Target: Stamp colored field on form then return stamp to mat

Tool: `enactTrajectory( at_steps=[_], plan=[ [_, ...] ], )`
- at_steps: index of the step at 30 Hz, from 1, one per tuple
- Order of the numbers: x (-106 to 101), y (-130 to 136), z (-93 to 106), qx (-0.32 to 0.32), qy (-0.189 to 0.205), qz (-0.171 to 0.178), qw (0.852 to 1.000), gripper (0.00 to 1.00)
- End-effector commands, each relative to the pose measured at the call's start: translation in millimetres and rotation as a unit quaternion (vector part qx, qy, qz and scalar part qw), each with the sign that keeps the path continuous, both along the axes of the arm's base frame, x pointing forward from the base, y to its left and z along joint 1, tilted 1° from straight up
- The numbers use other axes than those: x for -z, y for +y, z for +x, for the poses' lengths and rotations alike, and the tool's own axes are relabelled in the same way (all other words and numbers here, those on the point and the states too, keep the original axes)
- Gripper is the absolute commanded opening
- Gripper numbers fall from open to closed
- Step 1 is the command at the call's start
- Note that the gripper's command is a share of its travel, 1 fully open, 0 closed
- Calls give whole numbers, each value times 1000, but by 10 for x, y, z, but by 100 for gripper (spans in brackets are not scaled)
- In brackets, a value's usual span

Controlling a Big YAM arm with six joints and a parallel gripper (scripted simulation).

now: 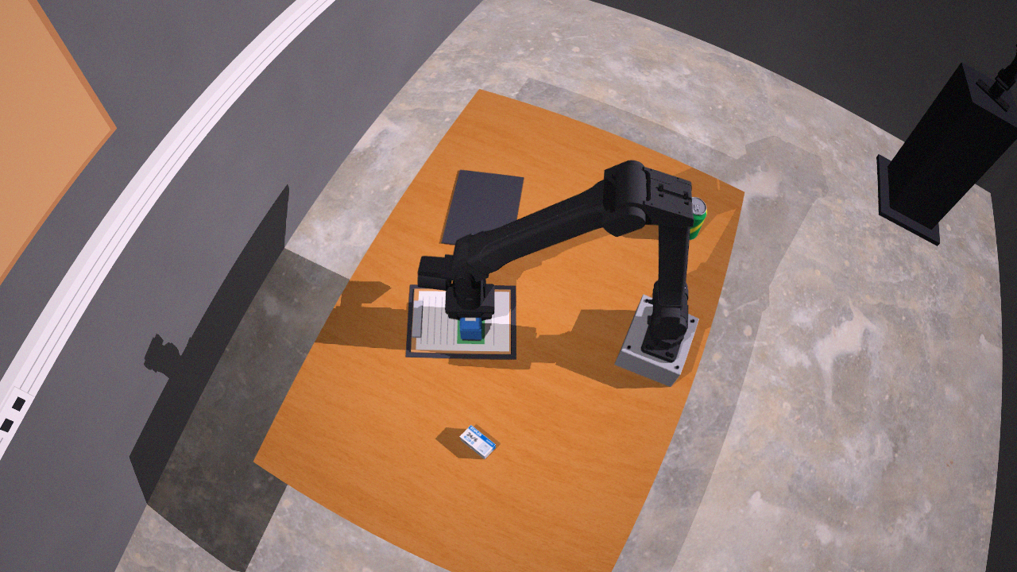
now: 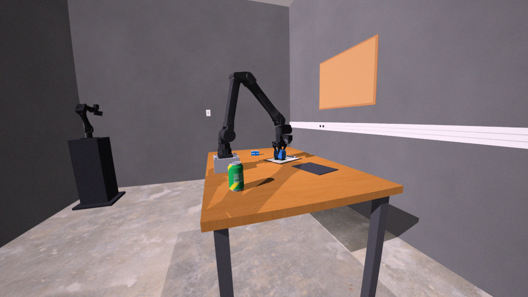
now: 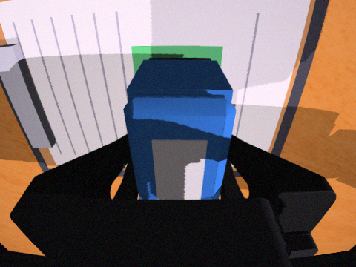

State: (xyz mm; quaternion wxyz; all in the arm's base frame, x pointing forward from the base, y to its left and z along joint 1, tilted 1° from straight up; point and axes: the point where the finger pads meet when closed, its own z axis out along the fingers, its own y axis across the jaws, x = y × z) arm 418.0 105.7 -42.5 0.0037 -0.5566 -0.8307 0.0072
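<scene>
My gripper (image 1: 469, 319) (image 2: 280, 150) (image 3: 179, 136) is shut on the blue stamp (image 1: 469, 329) (image 2: 281, 154) (image 3: 179, 104). The stamp stands upright on the green field (image 1: 485, 340) (image 3: 144, 53) of the white form (image 1: 434, 334) (image 2: 290, 159) (image 3: 89, 30). Only a thin edge of the field shows around the stamp's base. The form lies on a dark-framed clipboard (image 1: 461, 353) (image 3: 317, 25). The dark grey mat (image 1: 481, 206) (image 2: 314, 168) lies empty on the table beyond the form.
A green and yellow can (image 2: 235, 176) (image 1: 700, 217) stands near the table's edge behind the arm's elbow. A small blue and white box (image 1: 477, 441) (image 2: 255, 152) lies on the wooden table (image 1: 569, 441) (image 2: 295, 192). The arm's grey base (image 1: 655, 355) (image 2: 224, 163) stands at the table's side.
</scene>
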Motion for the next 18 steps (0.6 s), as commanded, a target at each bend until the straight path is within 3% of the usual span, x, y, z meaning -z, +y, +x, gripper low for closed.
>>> enactTrajectory(
  at_steps=[1,18],
  plan=[
    [230,-7,75,0,-3,1,1000,28],
    [246,-11,60,0,-2,1,1000,28]
  ],
)
